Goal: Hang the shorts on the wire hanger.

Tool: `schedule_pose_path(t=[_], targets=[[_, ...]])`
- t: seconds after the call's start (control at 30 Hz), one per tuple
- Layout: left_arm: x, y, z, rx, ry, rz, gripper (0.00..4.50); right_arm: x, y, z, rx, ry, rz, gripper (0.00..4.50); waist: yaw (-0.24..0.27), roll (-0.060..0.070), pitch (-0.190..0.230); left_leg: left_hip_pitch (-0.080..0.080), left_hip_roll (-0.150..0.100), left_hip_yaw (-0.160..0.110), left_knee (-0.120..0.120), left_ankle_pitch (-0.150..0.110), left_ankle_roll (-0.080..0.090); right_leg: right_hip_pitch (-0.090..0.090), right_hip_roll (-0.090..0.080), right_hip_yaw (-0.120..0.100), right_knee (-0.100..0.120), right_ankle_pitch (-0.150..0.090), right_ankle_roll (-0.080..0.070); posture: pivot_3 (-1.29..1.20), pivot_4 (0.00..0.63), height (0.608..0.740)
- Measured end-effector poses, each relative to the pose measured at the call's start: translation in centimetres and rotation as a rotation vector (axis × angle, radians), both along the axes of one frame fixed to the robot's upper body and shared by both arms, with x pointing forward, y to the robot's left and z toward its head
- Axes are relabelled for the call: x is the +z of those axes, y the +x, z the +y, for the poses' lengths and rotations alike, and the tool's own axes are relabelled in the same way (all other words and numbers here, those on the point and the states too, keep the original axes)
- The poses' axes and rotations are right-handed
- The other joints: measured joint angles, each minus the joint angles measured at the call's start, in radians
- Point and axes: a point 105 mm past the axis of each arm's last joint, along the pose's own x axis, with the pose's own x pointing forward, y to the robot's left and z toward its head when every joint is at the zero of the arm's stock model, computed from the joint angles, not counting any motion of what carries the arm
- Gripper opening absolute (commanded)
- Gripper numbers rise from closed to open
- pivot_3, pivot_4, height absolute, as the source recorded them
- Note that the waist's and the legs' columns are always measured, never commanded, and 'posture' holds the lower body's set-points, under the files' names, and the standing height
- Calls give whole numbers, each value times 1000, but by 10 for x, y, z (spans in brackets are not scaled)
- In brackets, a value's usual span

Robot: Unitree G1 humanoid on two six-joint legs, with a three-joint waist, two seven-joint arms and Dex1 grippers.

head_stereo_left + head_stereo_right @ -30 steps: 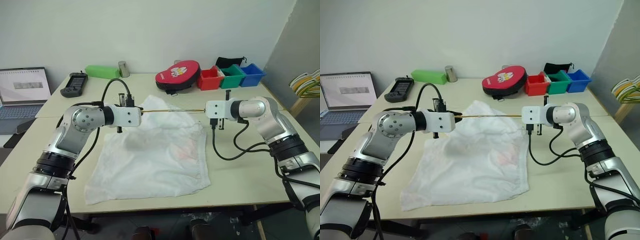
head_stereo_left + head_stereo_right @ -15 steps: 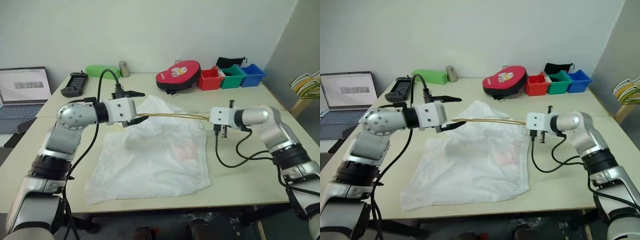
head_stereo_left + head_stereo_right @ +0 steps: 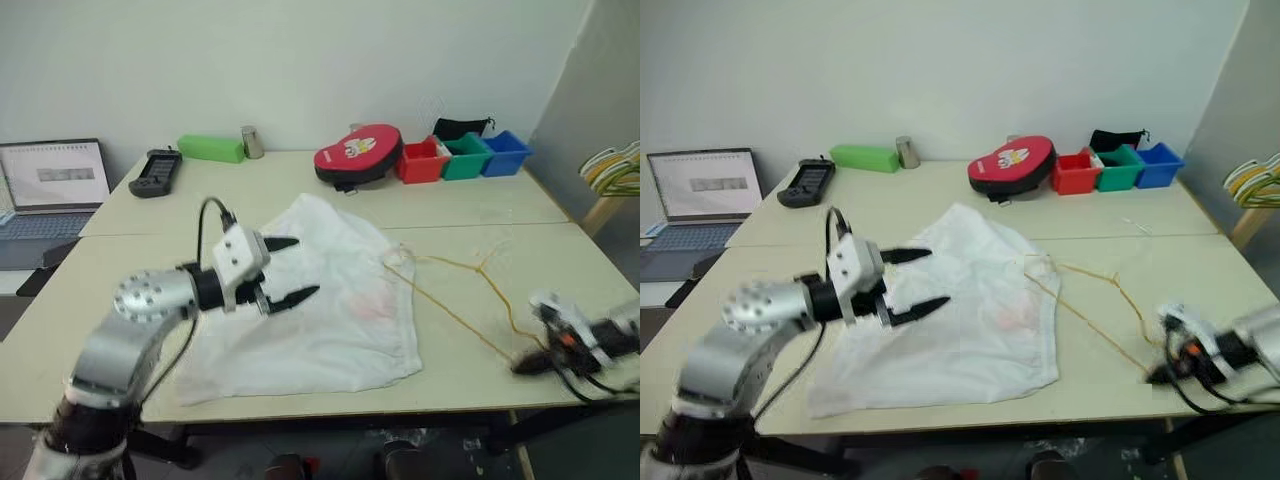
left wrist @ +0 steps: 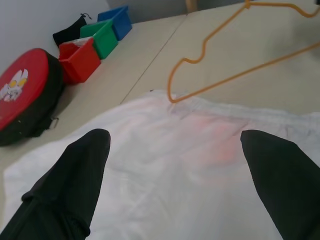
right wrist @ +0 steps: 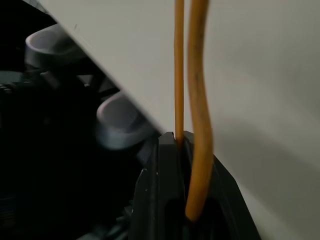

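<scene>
The shorts (image 3: pixel 320 300) lie spread flat on the tabletop (image 3: pixel 480 205), thin and floppy, best pinched at the waistband. The left gripper (image 3: pixel 285 270) hovers over them, fingers spread wide, empty. The right gripper (image 3: pixel 530 365) pinches the wire hanger (image 3: pixel 450 300), springy and light, at the tabletop's right edge.

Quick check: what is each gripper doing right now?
Left gripper: open, empty, above the white thin-fabric shorts.
Right gripper: shut on the thin yellow-tan wire hanger.
</scene>
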Motion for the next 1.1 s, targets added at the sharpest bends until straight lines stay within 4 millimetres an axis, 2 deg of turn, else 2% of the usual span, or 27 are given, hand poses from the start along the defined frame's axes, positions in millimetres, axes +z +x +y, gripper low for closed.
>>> schedule_pose_path(t=[0.07,0.13,0.33,0.47,0.57,0.77,0.87,1.1], targets=[[-2,-1,0,11,0,13,4452,6,-12,3,-51,49,82,0,-2,-4,3,7,0,3,0,0,1,6,1,0,0,-3,-9,-24,60,740],[3,-3,-2,8,-5,-9,4452,8,-24,0,-95,72,148,0,-2,-6,4,10,1,4,0,0,0,7,1,1,-1,-3,-10,-18,65,740],[-4,-8,0,25,-7,15,4452,-5,-45,0,-160,129,236,0,-2,-7,4,9,1,7,0,1,0,6,0,3,-2,-3,-10,-16,76,740],[-3,-9,0,22,-6,10,4452,-6,-45,8,-146,152,221,0,-1,-8,5,5,0,7,-2,0,0,3,1,2,-3,-1,-4,-18,78,740],[-3,-9,0,22,-4,10,4452,-6,-41,23,-124,221,202,0,-1,-9,8,5,1,6,-3,0,0,3,2,0,-3,-1,-3,-20,79,740],[-4,-7,4,24,27,-2,4452,14,-31,42,-95,351,174,0,1,-13,15,4,1,6,-3,0,0,3,2,0,-4,-4,-9,-21,78,740],[-4,-5,6,30,34,-6,4452,9,-32,47,-96,363,185,0,7,-16,17,4,3,6,-3,0,0,3,2,0,-6,-4,-9,-21,78,740],[1,-2,2,16,38,-30,4452,-18,-24,66,-115,375,226,0,9,-16,19,2,2,6,-3,-1,-1,2,1,1,-8,0,-3,-4,77,740]])
